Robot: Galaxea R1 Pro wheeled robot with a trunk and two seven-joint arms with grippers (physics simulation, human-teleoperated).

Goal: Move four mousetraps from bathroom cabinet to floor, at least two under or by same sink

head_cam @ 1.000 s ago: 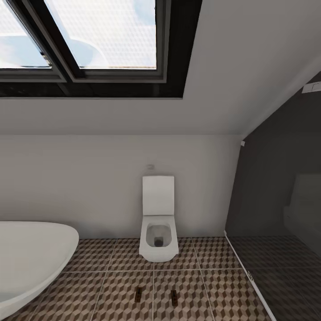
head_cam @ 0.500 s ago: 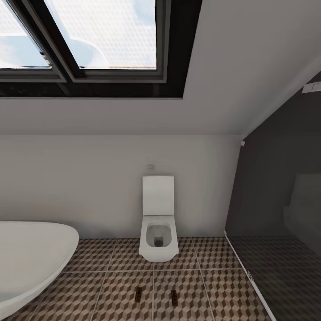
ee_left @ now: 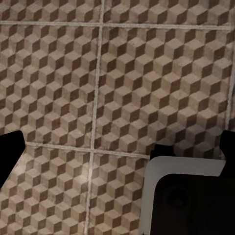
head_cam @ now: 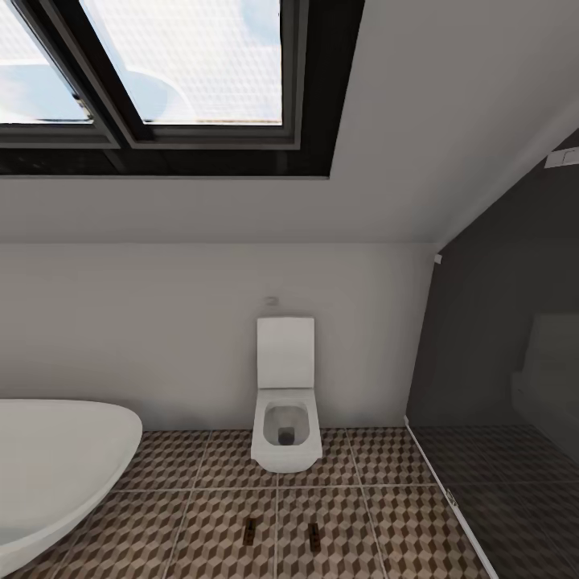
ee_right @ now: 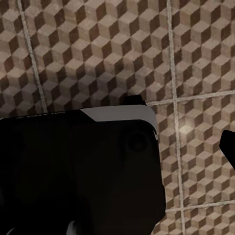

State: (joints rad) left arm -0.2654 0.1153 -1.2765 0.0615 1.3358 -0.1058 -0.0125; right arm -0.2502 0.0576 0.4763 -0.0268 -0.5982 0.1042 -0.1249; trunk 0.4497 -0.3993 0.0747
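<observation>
Two mousetraps lie flat on the cube-patterned bathroom floor [head_cam: 386,523] in front of the toilet, one [head_cam: 250,531] to the left of the other [head_cam: 314,536], about a tile's width apart. My left gripper [ee_left: 117,152] hangs open over bare tiles, a dark fingertip [ee_left: 10,156] at each side edge and nothing between them. My right gripper [ee_right: 117,147] is over the tiles too, with one fingertip [ee_right: 228,147] far out at the edge and nothing held. The cabinet and the sink are out of view.
A white toilet [head_cam: 285,394] stands against the far wall. A white oval bathtub [head_cam: 56,466] is at the left. A dark glass shower partition [head_cam: 498,386] closes off the right. A dark, white-edged part of my own body [ee_right: 78,171] sits below both wrists.
</observation>
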